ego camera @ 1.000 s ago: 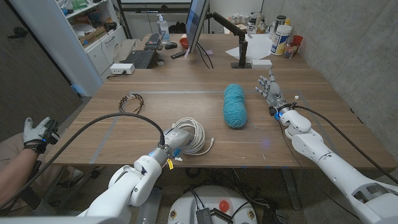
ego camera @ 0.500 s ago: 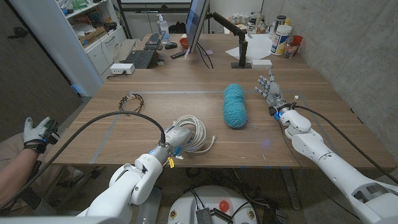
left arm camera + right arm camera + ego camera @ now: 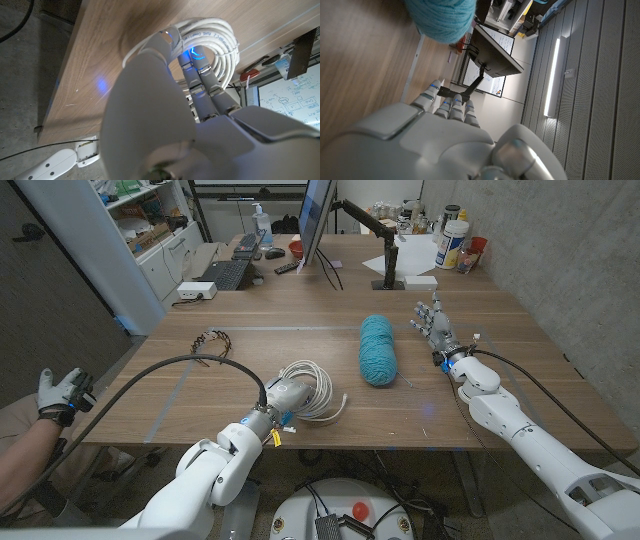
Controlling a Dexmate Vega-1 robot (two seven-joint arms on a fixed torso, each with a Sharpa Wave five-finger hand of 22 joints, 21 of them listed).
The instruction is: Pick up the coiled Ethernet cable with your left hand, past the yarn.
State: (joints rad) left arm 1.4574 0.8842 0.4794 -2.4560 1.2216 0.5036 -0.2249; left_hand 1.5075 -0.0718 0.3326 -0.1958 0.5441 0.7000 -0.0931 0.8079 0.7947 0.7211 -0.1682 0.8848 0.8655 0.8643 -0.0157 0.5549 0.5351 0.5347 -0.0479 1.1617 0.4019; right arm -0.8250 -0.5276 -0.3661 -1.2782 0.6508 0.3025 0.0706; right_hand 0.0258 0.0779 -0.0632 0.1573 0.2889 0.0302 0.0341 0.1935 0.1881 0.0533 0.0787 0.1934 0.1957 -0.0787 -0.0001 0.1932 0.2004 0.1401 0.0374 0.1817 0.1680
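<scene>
Here the left hand [image 3: 284,397] sits on the near side of the coiled Ethernet cable [image 3: 315,391], close to the front edge of the wooden table [image 3: 300,320], left of the yarn [image 3: 378,349] and apart from it. In the left wrist view the fingers [image 3: 197,75] reach through the middle of the white coil [image 3: 210,42] while the thumb side wraps over its outer loops, so the hand appears to be grasping the cable; that grip through the hole looks chosen to gather all the loops at once and stop them springing loose. Whether the coil is off the wood cannot be told; in the head view it has one loose end trailing towards the yarn.

The right hand [image 3: 432,323] stands beyond the yarn's far right side, fingers apart and holding nothing, likely parked clear of the left arm's work. In the right wrist view the back of that hand [image 3: 420,130] hides its palm, with the blue yarn [image 3: 440,17] just ahead of the fingertips.

A small tangle of wire [image 3: 211,341] lies further back on the left, too small to identify. At the picture's left edge a person's gloved hand [image 3: 62,393] holds a controller.
</scene>
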